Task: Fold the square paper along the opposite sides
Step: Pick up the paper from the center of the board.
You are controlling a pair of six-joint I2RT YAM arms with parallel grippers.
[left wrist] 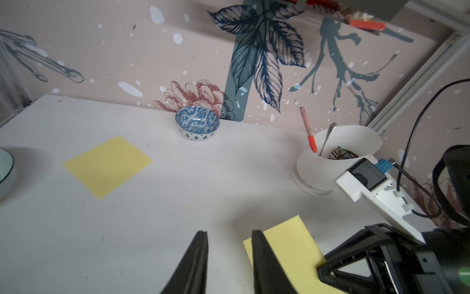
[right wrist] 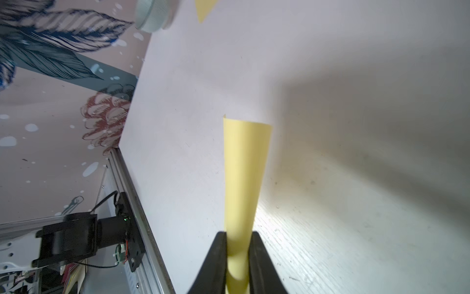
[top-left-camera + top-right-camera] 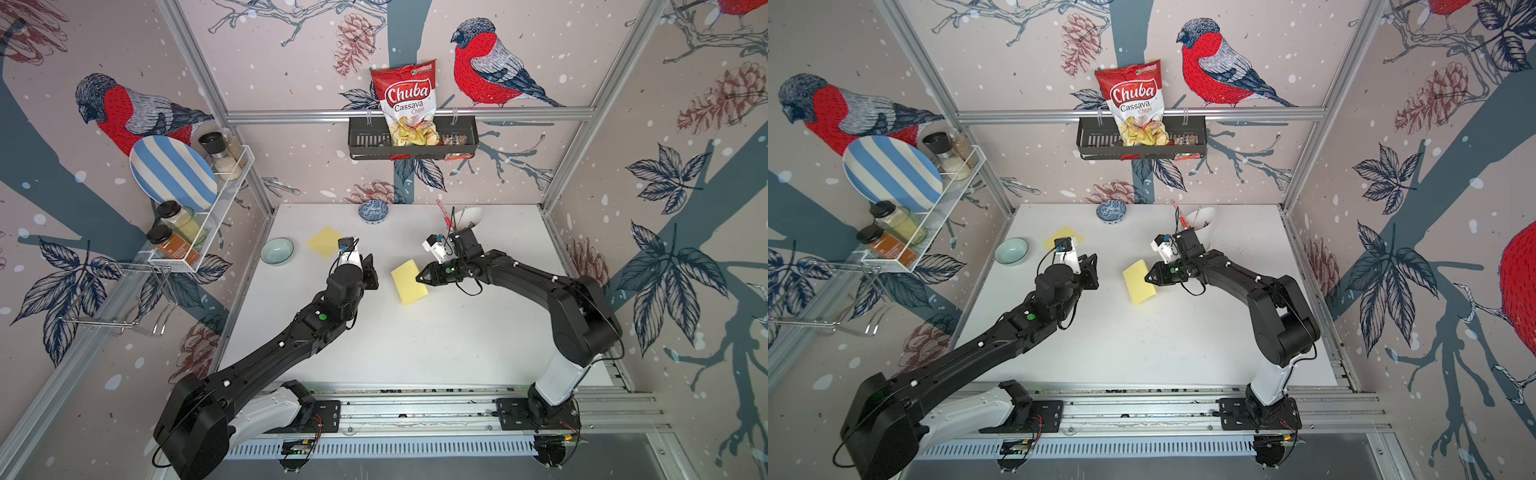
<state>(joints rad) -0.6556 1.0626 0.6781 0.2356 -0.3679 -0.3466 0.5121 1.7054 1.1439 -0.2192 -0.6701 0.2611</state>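
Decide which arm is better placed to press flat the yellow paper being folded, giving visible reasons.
Left, probably. The right gripper is clamped on the curled yellow paper and must hold it; the left gripper hangs open and empty beside the paper's opposite edge, free to press.

Only readable print I get is on the red-and-white chips bag point(image 3: 409, 97) standing in the black wall basket point(image 3: 365, 143): "Chuba" in big white script, "Cassava" in dark letters under it, "Chips" in red below. The bag point(image 3: 1136, 97) reads the same in both top views. Green logo at its top corner too small to read. Orange spice jar point(image 3: 174, 249) label: illegible.
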